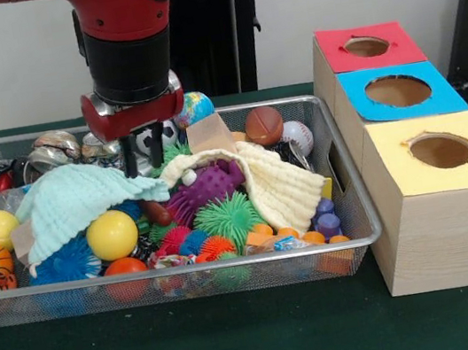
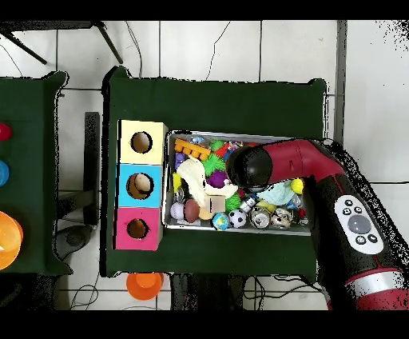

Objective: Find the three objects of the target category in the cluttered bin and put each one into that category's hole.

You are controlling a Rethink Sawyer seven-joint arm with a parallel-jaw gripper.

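The arm is reaching straight down from above, its gripper [image 1: 142,152] hanging over the bin's [image 1: 188,277] far-middle, jaws narrowly parted, holding nothing, just behind a mint cloth [image 1: 77,201]. The bin is sitting on the green counter [image 1: 244,344], crammed (balls, spiky toys, a cream cloth [image 1: 281,185]). Beside it, three boxes are standing: yellow [image 1: 441,149], blue [image 1: 397,91], red [image 1: 366,46].
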